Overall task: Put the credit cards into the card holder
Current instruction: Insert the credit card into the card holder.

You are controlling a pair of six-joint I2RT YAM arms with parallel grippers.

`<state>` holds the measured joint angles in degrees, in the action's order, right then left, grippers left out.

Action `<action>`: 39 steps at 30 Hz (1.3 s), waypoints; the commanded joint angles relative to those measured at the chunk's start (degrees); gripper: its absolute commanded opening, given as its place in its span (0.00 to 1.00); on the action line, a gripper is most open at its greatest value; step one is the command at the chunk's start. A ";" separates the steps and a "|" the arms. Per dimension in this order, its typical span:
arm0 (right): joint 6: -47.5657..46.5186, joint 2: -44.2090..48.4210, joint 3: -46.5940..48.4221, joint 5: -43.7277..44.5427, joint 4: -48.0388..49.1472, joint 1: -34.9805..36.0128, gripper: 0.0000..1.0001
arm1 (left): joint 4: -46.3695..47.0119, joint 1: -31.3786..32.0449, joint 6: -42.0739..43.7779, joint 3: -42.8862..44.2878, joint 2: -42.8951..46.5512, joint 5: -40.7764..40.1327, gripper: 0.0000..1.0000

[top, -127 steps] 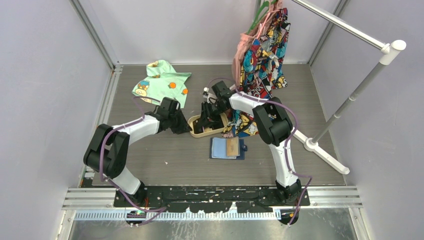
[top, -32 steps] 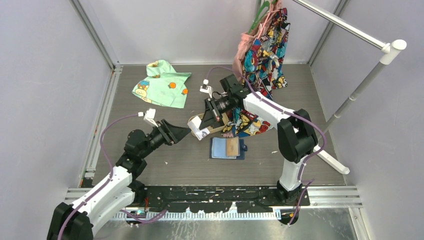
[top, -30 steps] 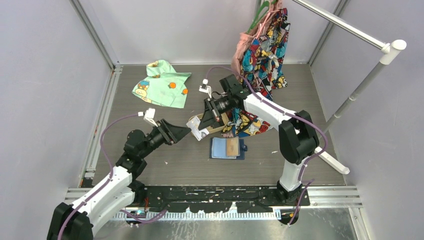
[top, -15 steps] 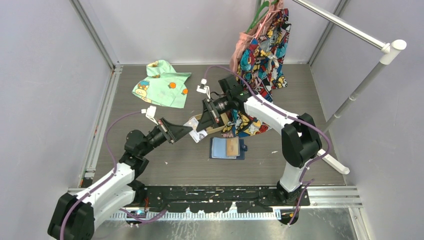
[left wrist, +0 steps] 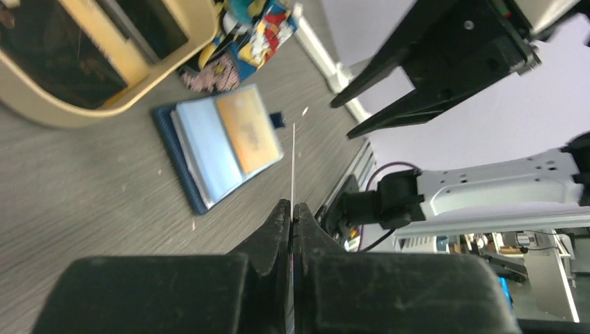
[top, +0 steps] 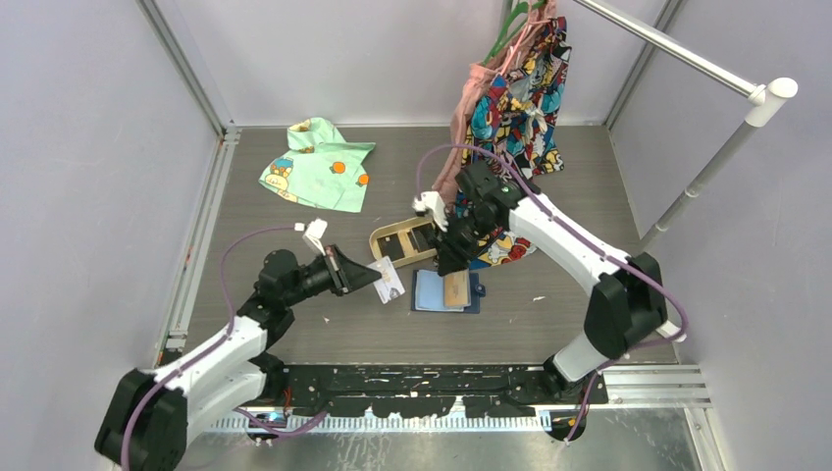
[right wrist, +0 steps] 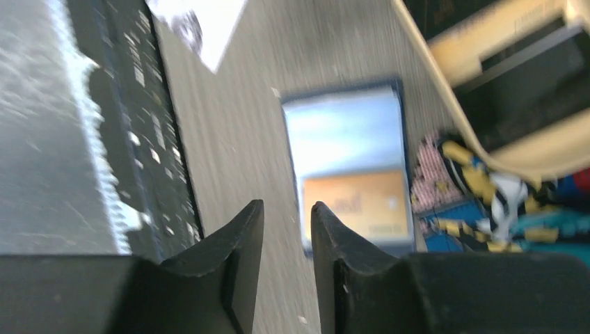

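Observation:
The navy card holder (top: pixel 446 291) lies open on the table, with an orange-yellow card (top: pixel 456 287) in its right pocket. My left gripper (top: pixel 376 279) is shut on a pale credit card (top: pixel 390 283), held in the air just left of the holder. In the left wrist view that card (left wrist: pixel 293 163) shows edge on above the shut left gripper (left wrist: pixel 293 209), with the holder (left wrist: pixel 209 156) beyond. My right gripper (top: pixel 443 263) hangs over the holder's far edge. It (right wrist: pixel 286 209) stands open and empty above the orange card (right wrist: pixel 355 205).
A tan oval tray (top: pixel 385 257) with dark cards inside sits just behind the holder. A comic-print garment (top: pixel 515 108) hangs from a rack and drapes onto the table right of the tray. A green shirt (top: pixel 319 162) lies at the back left.
The pale card passed from the right gripper to the left: the left shut on it and drew it nearer, while the right opened and swung right, over the holder.

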<state>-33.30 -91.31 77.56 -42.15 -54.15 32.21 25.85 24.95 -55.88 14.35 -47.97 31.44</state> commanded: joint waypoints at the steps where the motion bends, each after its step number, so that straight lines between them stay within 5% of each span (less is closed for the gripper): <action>1: -8.37 5.04 -9.68 14.68 3.23 -1.41 0.33 | 5.07 1.78 0.81 3.09 -9.08 4.14 0.00; 14: -8.79 1.03 -22.68 22.59 20.85 -1.53 0.24 | 19.46 10.54 -0.06 13.49 -38.99 -0.22 0.00; 25: -15.90 0.66 -27.46 25.51 22.25 -1.57 0.23 | 23.45 13.27 -0.84 18.72 -50.74 -3.81 0.00; 39: -15.92 0.37 -27.29 24.57 21.94 -1.54 0.22 | 28.91 13.99 -2.57 18.78 -55.01 -3.40 0.00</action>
<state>-46.89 -90.43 50.96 -17.74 -34.17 30.52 49.60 38.74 -58.19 31.81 -102.21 28.08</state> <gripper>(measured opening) 0.220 0.009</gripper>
